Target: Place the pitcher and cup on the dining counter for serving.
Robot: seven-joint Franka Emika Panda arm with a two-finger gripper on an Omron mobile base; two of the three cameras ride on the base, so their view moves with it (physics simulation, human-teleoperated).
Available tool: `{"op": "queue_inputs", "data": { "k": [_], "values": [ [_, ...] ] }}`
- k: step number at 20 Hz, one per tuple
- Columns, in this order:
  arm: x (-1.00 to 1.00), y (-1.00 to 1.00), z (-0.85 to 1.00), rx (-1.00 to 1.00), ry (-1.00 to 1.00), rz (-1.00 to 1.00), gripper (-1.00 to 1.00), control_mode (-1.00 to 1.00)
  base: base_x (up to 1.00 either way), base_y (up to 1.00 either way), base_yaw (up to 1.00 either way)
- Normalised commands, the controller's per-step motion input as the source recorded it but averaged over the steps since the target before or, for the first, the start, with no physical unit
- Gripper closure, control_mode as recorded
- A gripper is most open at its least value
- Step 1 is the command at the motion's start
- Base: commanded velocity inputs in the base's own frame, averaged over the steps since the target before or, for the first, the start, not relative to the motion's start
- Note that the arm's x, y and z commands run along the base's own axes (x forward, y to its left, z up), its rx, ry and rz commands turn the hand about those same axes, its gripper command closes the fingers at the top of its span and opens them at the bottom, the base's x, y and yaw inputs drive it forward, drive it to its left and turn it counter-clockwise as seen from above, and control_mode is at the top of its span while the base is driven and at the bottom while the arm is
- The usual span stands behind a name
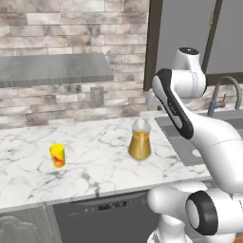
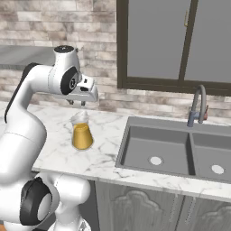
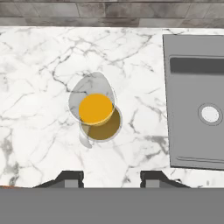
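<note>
The pitcher (image 1: 140, 142) (image 2: 82, 133) (image 3: 96, 113), a clear glass carafe with amber liquid, stands upright on the marble worktop (image 1: 95, 171) just left of the sink. The yellow cup (image 1: 57, 155) with a red mark stands further left on the same worktop. My gripper (image 2: 76, 103) (image 3: 111, 178) hangs above the pitcher and a little to its near side, pointing down. It is open and its fingers hold nothing. The dining counter is out of view.
A grey double sink (image 2: 158, 149) (image 3: 197, 100) with a faucet (image 2: 198, 106) lies right of the pitcher. A brick backsplash with an outlet (image 1: 97, 96) runs behind, and a grey wall shelf hangs at the left. Bare marble lies between cup and pitcher.
</note>
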Motion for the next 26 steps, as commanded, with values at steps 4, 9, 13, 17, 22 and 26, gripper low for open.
{"op": "queue_inputs", "data": {
  "k": [4,9,13,17,22,26],
  "values": [
    [0.00,0.00,0.03,0.00,0.00,0.00,-1.00,-1.00,0.00,0.00,0.00],
    [0.00,0.00,0.00,0.00,0.00,0.00,-1.00,-1.00,0.00,0.00,0.00],
    [0.00,0.00,0.00,0.00,0.00,0.00,-1.00,-1.00,0.00,0.00,0.00],
    [0.00,0.00,0.00,0.00,0.00,0.00,-1.00,-1.00,0.00,0.00,0.00],
    [0.00,0.00,0.00,0.00,0.00,0.00,-1.00,-1.00,0.00,0.00,0.00],
    [0.00,0.00,0.00,0.00,0.00,0.00,-1.00,-1.00,0.00,0.00,0.00]
  ]
}}
